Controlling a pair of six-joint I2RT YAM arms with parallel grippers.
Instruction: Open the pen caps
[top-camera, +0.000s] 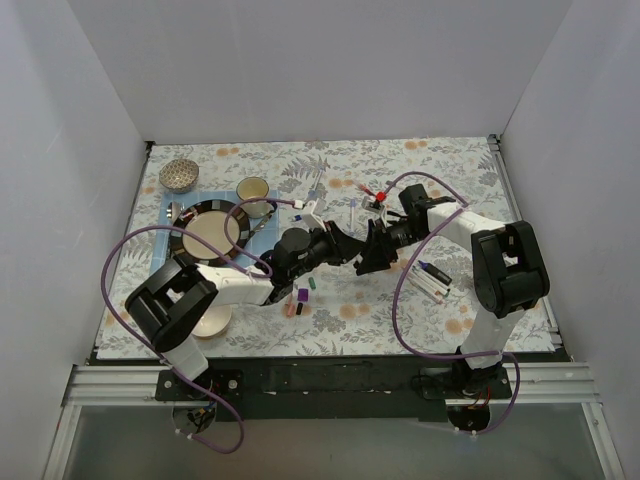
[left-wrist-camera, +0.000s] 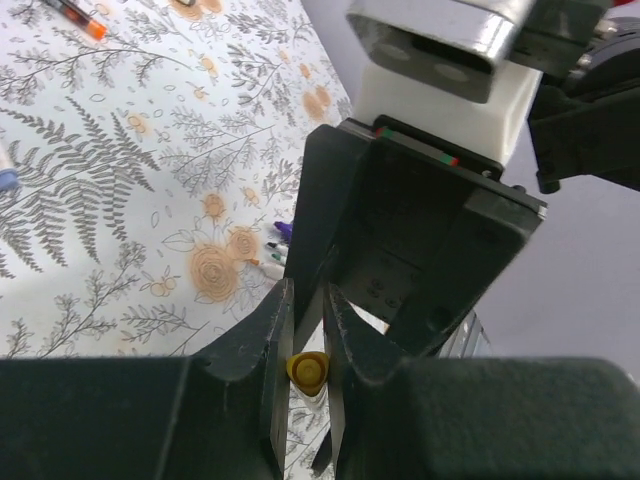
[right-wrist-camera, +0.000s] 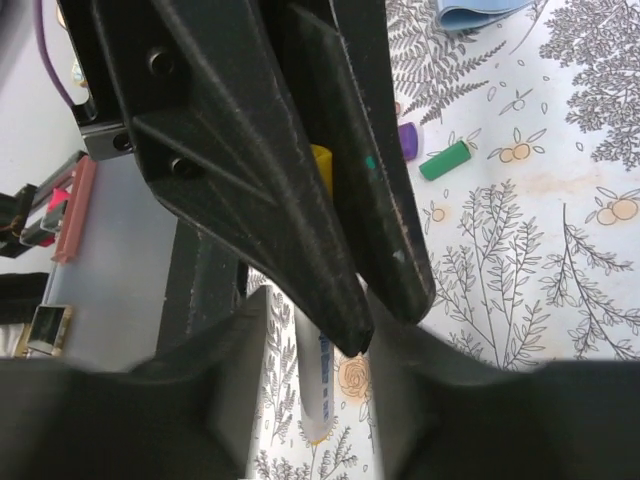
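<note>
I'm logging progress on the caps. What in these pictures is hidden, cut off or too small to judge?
Left wrist view: fingers of the left tool cover where the yellow cap seats, so on or off is unclear.
Right wrist view: blurred fingers of the right tool, cut off at the bottom edge, may or may not touch the white pen.
Top view: both tools hide that pen.

My left fingers (left-wrist-camera: 262, 352): matt black plastic. Yellow cap (left-wrist-camera: 307, 370): smooth plastic, slight sheen. Pen barrel (right-wrist-camera: 320, 392): smooth white plastic. Table cover (left-wrist-camera: 120, 200): matt print.
</note>
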